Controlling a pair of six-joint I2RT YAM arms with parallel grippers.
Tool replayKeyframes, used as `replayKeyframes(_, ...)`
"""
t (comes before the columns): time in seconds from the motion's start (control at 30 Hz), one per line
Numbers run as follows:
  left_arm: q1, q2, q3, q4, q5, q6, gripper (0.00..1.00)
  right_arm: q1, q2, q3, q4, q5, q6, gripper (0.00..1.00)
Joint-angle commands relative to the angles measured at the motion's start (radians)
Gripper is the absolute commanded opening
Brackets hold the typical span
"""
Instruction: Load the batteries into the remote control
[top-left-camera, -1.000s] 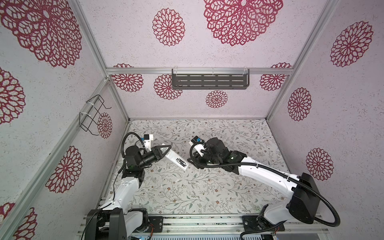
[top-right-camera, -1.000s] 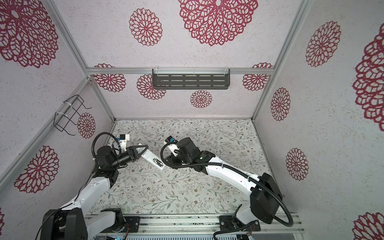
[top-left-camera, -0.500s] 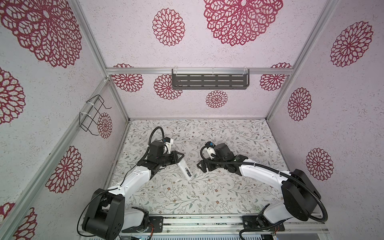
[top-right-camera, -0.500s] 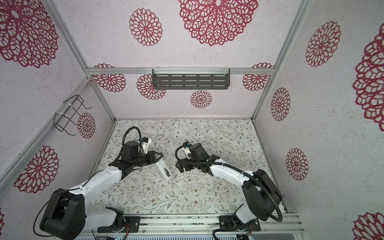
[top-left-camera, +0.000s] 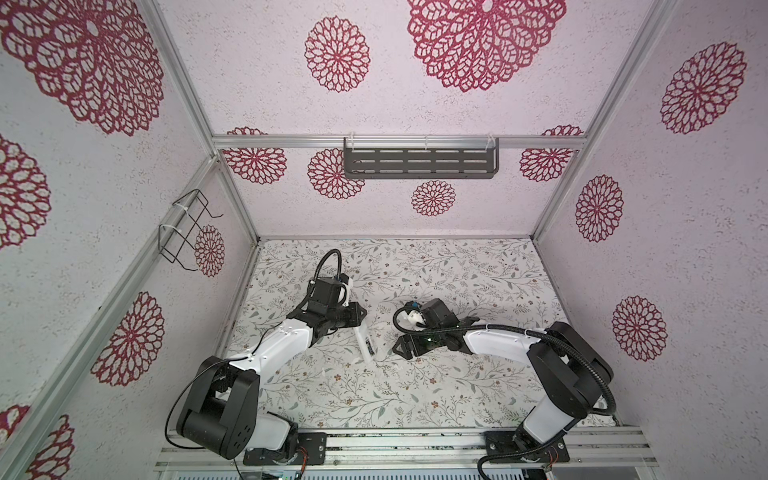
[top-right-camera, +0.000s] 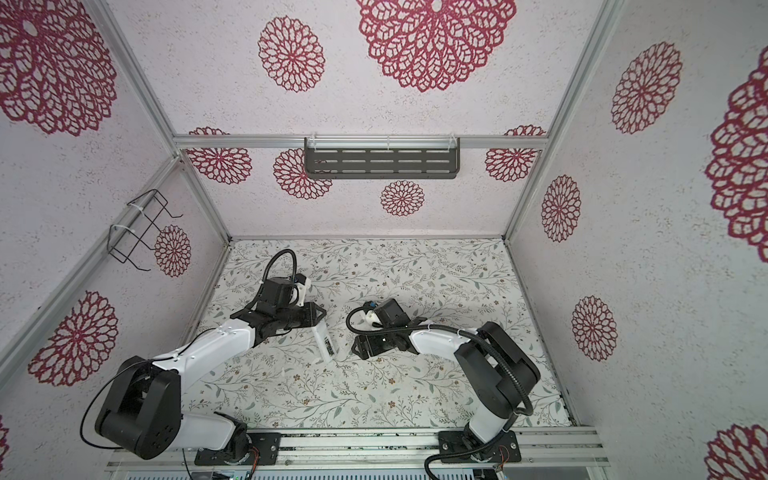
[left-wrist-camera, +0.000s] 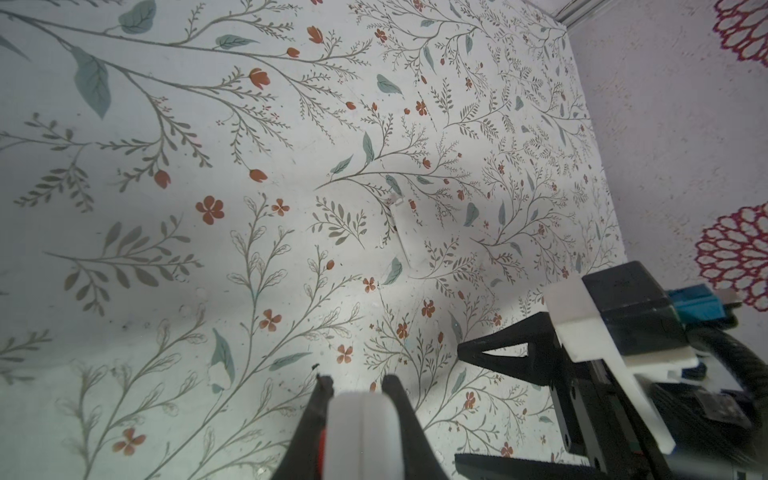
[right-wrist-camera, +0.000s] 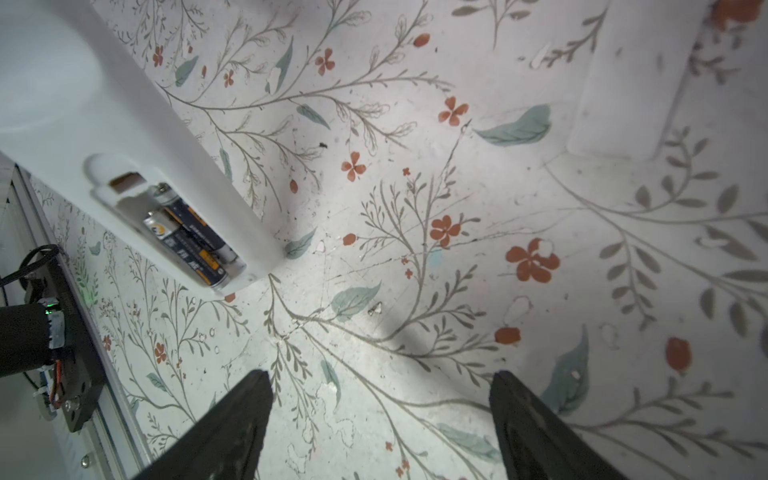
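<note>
My left gripper (left-wrist-camera: 359, 388) is shut on the upper end of the white remote control (top-left-camera: 365, 345), which slants down towards the table in both top views (top-right-camera: 324, 343). In the right wrist view the remote control (right-wrist-camera: 124, 137) shows its plain back, and the two batteries (right-wrist-camera: 187, 232) lie side by side in the open recess. To the right of the remote my right gripper (right-wrist-camera: 380, 390) stands open over the bare table, holding nothing. Both top views show it (top-left-camera: 434, 336) a short way clear of the remote.
A flat white plate (right-wrist-camera: 623, 83) lies on the flowered table beyond the right gripper. The right gripper's black fingers (left-wrist-camera: 498, 353) show close beside the remote in the left wrist view. Patterned walls enclose the table; a grey shelf (top-left-camera: 419, 162) hangs on the back wall.
The left arm has swung the remote from the left towards the middle and tipped it steeply down. The right gripper has drawn back from the remote and opened.
</note>
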Motion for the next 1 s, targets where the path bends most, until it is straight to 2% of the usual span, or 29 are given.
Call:
replayKeyframes(0.0, -0.023, 0.029, 0.047, -0.058, -0.061, 0.069, 0.0, 0.0, 0.0, 0.017, 0.037, -0.019, -0.008, 0.86)
replayKeyframes(0.13, -0.024, 0.073, 0.063, -0.041, -0.022, 0.057, 0.0, 0.0, 0.044, 0.053, 0.044, -0.013, -0.012, 0.86)
replayKeyframes(0.23, -0.057, 0.101, 0.115, -0.114, -0.096, 0.088, 0.0, 0.0, 0.079, 0.088, 0.038, -0.022, -0.024, 0.85)
replayKeyframes(0.3, -0.06, 0.106, 0.13, -0.129, -0.074, 0.093, 0.0, 0.002, 0.089, 0.094, 0.051, -0.051, -0.044, 0.8)
replayKeyframes(0.53, -0.055, 0.132, 0.145, -0.134, -0.074, 0.09, 0.0, 0.0, 0.127, 0.109, 0.052, -0.053, -0.065, 0.77)
replayKeyframes(0.77, -0.055, 0.155, 0.198, -0.193, -0.086, 0.11, 0.0, -0.001, 0.146, 0.14, 0.055, -0.076, -0.062, 0.66)
replayKeyframes(0.97, -0.033, 0.121, 0.192, -0.212, -0.098, 0.117, 0.0, -0.002, 0.198, 0.206, -0.011, -0.028, -0.064, 0.63)
